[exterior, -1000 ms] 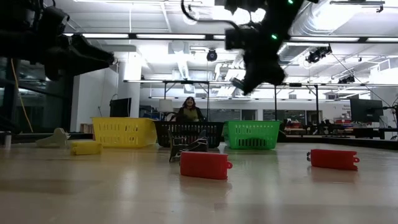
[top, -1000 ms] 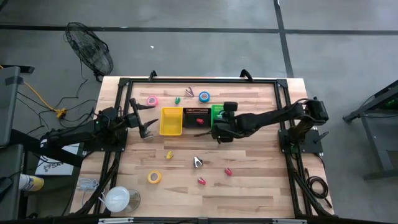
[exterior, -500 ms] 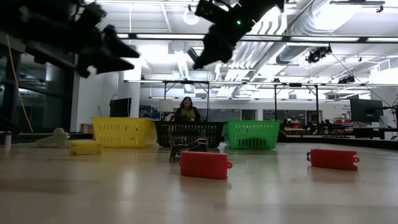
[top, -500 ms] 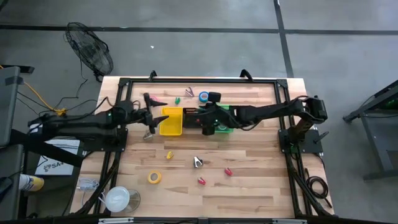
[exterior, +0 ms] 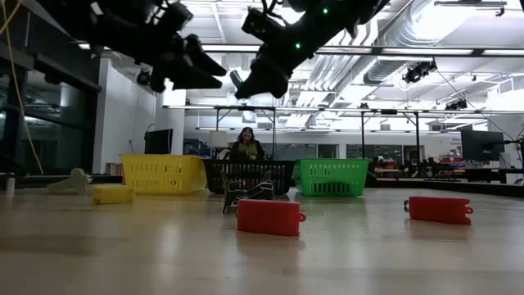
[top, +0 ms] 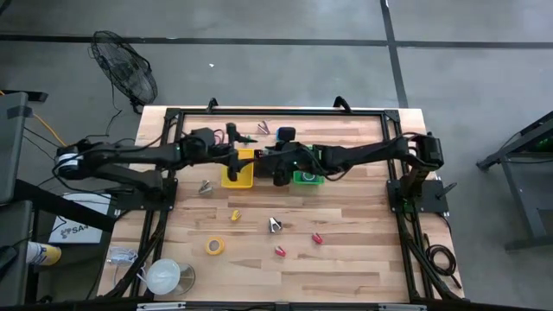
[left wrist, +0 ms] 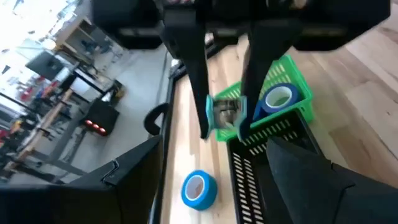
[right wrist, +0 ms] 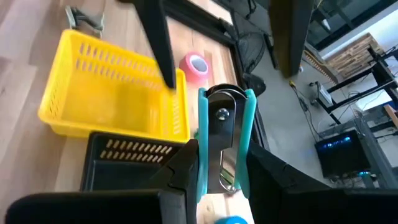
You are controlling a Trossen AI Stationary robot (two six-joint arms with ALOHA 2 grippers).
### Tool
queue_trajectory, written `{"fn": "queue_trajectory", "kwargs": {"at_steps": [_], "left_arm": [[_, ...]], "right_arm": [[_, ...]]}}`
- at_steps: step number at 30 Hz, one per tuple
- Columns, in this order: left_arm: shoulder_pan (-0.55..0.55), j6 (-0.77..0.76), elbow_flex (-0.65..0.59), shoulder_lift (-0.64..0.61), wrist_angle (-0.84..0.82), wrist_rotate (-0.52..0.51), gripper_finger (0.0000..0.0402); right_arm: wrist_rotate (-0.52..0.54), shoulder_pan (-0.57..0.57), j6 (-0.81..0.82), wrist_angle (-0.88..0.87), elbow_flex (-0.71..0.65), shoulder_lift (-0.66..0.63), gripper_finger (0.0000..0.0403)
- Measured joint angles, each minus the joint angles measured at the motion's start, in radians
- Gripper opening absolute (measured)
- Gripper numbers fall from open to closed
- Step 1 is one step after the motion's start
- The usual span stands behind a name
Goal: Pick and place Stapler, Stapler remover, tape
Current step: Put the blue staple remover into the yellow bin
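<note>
Passing the stapler remover (right wrist: 222,134) from one arm to the other in mid-air is where this could fail, by my reading. If the right gripper (right wrist: 222,167) lets go before the left gripper (left wrist: 224,127) has closed, the tool would drop. What lies beneath the fingers is the row of bins, so it might land in the black bin (right wrist: 124,155) or the yellow bin (right wrist: 112,99) whether or not that is where it belongs. A second risk is the two sets of fingers meeting: they are crowded round one small tool, and a slightly skewed closing could knock it loose. The sprung tool might also give under a squeeze and twist out.

The right fingers are clamped on the lower part of the stapler remover, holding it upright well above the tabletop (top: 346,250). The left fingers (left wrist: 194,74) stand wide apart, one on each side of the right gripper's teal pads; I cannot tell whether they touch them, and they grip nothing yet.

Beyond the left fingers, one blue tape roll (left wrist: 278,99) sits in the green bin (left wrist: 297,115) and another blue roll (left wrist: 199,188) lies on the wood beside the bins. Pink tape (right wrist: 194,65) lies past the yellow bin, and two red staplers (exterior: 270,217) lie far from either set of fingers
</note>
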Motion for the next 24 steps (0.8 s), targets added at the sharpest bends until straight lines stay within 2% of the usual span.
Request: {"fn": "queue_trajectory", "kwargs": {"at_steps": [5,14,19,24], "left_arm": [[0.000,-0.034,0.012,0.050,0.081,0.015,0.0282],[0.000,-0.063,0.010,0.062,0.113,0.037,0.0278],[0.000,-0.071,0.010,0.062,0.129,0.072,0.0253],[0.000,-0.080,0.010,0.062,0.128,0.074,0.0226]], "right_arm": [[-0.018,-0.003,-0.020,0.031,0.000,0.000,0.0087],[-0.053,-0.008,-0.033,0.050,0.000,0.000,0.0087],[-0.093,-0.013,-0.033,0.051,0.000,0.000,0.0087],[-0.084,-0.013,-0.033,0.061,0.000,0.000,0.0087]]}}
